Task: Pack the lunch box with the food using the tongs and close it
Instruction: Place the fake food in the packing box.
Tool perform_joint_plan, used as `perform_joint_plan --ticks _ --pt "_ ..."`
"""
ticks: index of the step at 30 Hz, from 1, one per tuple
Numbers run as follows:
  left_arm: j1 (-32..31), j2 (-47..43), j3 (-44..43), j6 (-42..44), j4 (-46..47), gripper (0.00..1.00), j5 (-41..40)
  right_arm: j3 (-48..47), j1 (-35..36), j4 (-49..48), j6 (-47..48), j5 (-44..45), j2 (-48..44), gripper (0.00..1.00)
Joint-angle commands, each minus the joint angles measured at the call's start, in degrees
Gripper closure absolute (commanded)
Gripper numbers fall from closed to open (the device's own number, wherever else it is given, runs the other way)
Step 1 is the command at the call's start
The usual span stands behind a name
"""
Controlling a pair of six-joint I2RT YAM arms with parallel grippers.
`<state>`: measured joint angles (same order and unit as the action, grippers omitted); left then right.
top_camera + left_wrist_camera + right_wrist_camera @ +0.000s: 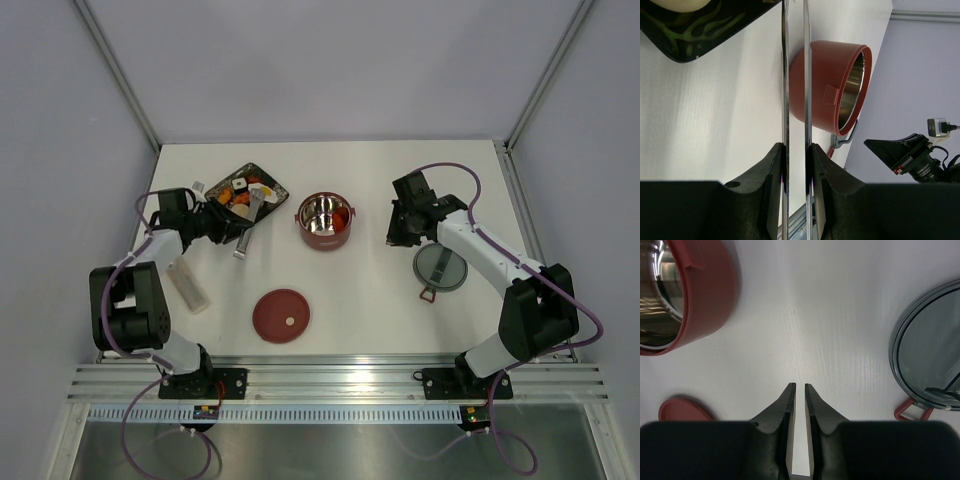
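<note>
L tool (797, 150) clamps tongs (808, 75), long axis aimed at food (243, 186) on tray (272, 174), upper left; lunch box (322, 240) centre, rightward; L arm nearer; R tool (800, 387) narrow, empty.

Dark-red lunch box (826, 75), shiny steel inside; black tray (680, 42), green swirls.

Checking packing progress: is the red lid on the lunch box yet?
No, the red lid lies on the table apart from the lunch box, whose steel inside shows.
</note>
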<state>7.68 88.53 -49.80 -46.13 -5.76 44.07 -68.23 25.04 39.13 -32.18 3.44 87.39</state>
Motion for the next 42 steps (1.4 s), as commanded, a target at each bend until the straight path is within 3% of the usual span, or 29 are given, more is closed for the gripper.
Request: perform_joint_plan --ticks 1,9,21,34,42 --pt "-0.1 -4.1 -2.9 3.4 -2.1 1.00 -0.7 -1.7 0.6 0.2 -0.1 -0.1 -0.6 0.81" --pt "-0.1 -9.6 -6.5 9.2 -9.2 1.00 -1.3 -1.6 0.6 0.0 -0.2 0.0 -0.9 0.81" --pt "-2.7 -20.1 -15.1 23.5 -28.0 1.00 -4.3 -2.3 0.6 0.4 -0.2 0.5 -2.4 0.81" --pt "-17.0 -22.7 -11.5 20.0 -27.5 1.00 -1.5 -1.1 0.7 0.7 -0.3 1.2 -3.5 0.80" --pt "-19.4 -20.3 -9.0 19.3 -26.5 1.00 -1.3 -0.5 0.7 0.5 -0.5 1.3 -3.8 0.80"
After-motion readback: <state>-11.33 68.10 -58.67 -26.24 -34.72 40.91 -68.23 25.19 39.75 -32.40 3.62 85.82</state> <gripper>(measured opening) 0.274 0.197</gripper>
